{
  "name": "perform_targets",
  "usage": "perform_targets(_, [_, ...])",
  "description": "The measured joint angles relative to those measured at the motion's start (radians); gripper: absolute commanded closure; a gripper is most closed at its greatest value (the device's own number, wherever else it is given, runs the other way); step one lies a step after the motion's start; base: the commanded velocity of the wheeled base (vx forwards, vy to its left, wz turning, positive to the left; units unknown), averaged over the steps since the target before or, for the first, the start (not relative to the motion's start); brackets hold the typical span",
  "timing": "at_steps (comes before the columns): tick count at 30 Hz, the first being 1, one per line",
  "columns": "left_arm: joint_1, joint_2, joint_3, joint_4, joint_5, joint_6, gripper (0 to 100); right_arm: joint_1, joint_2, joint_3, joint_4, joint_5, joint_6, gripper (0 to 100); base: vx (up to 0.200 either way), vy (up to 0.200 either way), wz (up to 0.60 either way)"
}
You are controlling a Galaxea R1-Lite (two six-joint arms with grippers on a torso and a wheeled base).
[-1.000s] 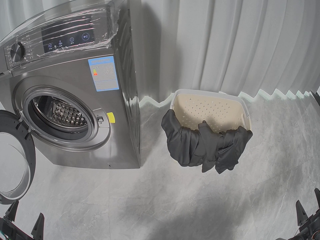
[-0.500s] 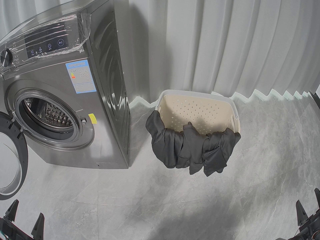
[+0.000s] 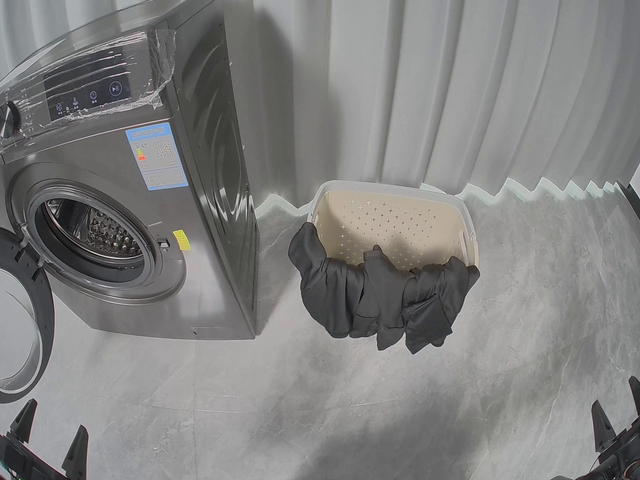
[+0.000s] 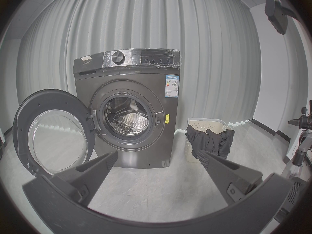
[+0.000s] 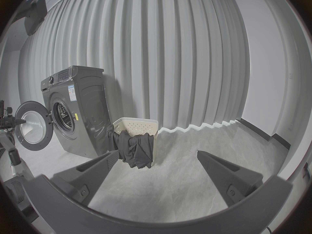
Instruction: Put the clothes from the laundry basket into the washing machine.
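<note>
Left hand [image 3: 52,429] and right hand [image 3: 615,413], head view: both spread wide, empty, well above the floor [image 3: 400,401]. Clothes [image 3: 373,298] (dark) drape over the front rim of the laundry basket [image 3: 400,225], beside the washing machine [image 3: 200,168]. Wrist views: door [image 4: 53,132] swung open, both hands well apart from the basket.

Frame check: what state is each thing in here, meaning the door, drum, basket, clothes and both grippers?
Washing machine door: swung wide open.
Drum: no clothes visible inside.
Laundry basket: upright on the floor.
Clothes: dark, draped over the basket's front rim.
Left gripper: open, empty.
Right gripper: open, empty.
</note>
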Motion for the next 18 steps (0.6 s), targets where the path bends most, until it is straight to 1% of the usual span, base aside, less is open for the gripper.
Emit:
perform_targets(8, [0.0, 0.0, 0.0, 0.0, 0.0, 0.001, 0, 0.0, 0.0, 0.0, 0.0, -0.001, 0.001, 0, 0.0, -0.2, 0.0])
perform_targets(18, [0.0, 0.0, 0.0, 0.0, -0.001, 0.0, 0, -0.001, 0.0, 0.0, 0.0, -0.001, 0.001, 0, 0.0, 0.0, 0.0])
